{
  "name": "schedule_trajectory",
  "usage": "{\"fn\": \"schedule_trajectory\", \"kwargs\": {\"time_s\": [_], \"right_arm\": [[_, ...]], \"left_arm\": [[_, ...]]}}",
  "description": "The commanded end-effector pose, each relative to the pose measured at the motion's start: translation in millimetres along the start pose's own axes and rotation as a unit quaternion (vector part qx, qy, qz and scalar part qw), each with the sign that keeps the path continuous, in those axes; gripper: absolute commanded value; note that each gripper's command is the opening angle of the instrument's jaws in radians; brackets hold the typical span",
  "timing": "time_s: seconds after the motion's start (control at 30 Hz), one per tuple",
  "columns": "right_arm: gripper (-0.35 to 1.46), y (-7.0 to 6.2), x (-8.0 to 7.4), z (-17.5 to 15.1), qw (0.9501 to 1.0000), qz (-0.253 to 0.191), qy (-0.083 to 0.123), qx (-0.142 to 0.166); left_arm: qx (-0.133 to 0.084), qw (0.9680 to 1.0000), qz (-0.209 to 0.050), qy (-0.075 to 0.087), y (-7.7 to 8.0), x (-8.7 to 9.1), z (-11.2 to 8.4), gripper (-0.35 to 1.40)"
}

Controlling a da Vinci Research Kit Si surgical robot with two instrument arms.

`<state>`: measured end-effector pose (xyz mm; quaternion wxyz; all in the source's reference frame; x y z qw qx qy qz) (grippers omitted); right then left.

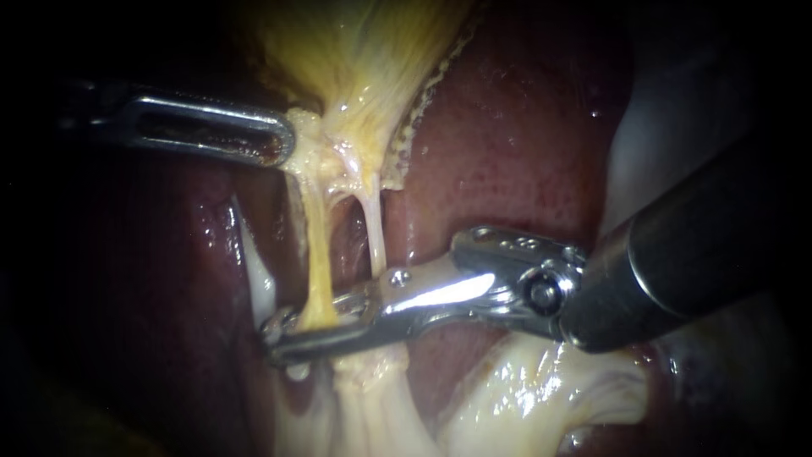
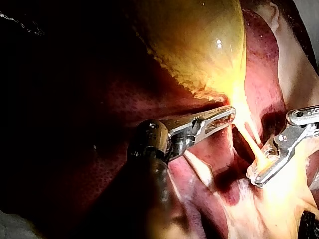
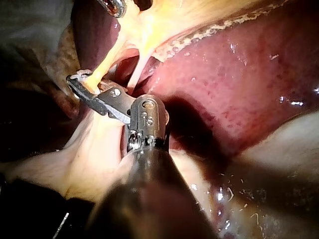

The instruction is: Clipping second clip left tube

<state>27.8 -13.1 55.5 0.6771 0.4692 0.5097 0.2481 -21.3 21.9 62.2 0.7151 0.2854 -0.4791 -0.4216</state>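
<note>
At seven o'clock the steel right instrument [image 1: 279,334] has its jaws clasped on the thin yellow left tube [image 1: 315,254]. I'd squeeze squarely, sparing the paler right tube [image 1: 376,228]. At ten o'clock, the slotted steel left instrument [image 1: 286,144] grips pale gallbladder-neck tissue [image 1: 317,152].

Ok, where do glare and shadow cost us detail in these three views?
Endoscope view: strong glare on the metal of the right instrument; the left instrument sinks into shadow along its shaft. Left wrist view: light washes out the tissue around the left tube, and the near side is black. Right wrist view: the liver is well lit, with small wet highlights.
</note>
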Motion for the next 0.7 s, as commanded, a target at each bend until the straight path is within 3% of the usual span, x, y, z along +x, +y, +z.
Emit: {"fn": "schedule_trajectory", "kwargs": {"time_s": [0.03,0.7], "right_arm": [[-0.35,0.0,0.1,-0.1,1.0000,0.000,0.000,0.000],[-0.35,0.2,0.1,-0.3,1.0000,0.000,0.001,-0.002]], "left_arm": [[0.000,1.0000,0.000,0.000,0.0,0.0,0.0,-0.35],[0.000,1.0000,0.000,0.000,0.1,0.0,0.0,-0.35]]}}
